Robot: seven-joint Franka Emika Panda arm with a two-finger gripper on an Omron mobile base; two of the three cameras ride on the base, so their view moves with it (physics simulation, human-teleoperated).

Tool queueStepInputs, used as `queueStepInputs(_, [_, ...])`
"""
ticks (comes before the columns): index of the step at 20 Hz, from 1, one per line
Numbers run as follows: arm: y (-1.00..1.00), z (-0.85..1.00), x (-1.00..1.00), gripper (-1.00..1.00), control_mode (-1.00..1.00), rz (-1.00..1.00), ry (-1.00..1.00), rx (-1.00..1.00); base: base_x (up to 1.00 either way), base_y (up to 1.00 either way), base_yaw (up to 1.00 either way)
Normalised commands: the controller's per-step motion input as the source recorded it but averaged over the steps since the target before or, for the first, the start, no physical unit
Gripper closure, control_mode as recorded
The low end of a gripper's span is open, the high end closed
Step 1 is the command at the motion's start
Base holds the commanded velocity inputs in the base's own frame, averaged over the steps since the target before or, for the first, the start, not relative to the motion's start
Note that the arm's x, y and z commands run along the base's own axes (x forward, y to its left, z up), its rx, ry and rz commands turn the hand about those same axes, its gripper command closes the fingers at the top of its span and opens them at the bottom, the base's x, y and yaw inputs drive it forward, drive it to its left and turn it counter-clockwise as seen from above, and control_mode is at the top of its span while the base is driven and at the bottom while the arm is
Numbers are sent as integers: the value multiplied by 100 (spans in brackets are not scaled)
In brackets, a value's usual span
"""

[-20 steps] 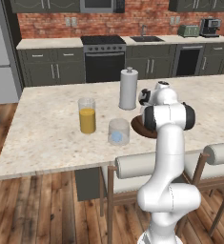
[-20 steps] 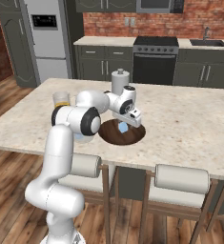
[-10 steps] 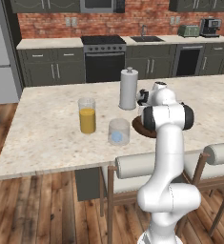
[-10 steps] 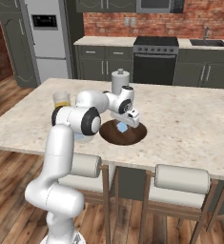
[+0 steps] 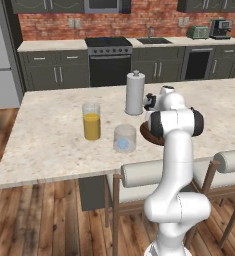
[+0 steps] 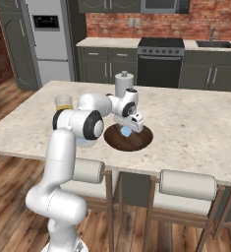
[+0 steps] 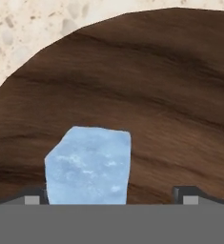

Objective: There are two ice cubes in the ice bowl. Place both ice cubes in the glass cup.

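We're reading one ice cube (image 5: 122, 144) as sitting in the glass cup (image 5: 125, 138) at left-center, and the gripper (image 6: 127, 129) is hovering wide around the second cube (image 7: 88, 167) in the ice bowl (image 7: 180, 119).

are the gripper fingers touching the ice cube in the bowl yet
Cannot tell. In the hand view the ice cube meets one fingertip at the frame's edge, with a gap to the other; contact isn't plain.

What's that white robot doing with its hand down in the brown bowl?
The white robot arm has its gripper down in the shallow dark-brown wooden bowl, with one pale-blue ice cube between its open fingers. Another pale-blue cube already lies in the short clear glass cup on the speckled counter, beside a taller glass of orange juice.
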Motion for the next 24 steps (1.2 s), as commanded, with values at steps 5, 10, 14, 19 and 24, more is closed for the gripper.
queueStepInputs(5, [0,-18,-7,100,-100,0,0,0,0,0,0])
queueStepInputs(10, [0,-11,0,100,-100,0,-2,0,0,0,0])
queueStepInputs(14, [0,-10,0,100,-100,0,-2,0,0,0,0])
queueStepInputs(19, [0,18,-27,100,-100,-3,0,0,0,0,0])
queueStepInputs(24, [1,88,-68,100,-100,-13,0,0,0,0,0])
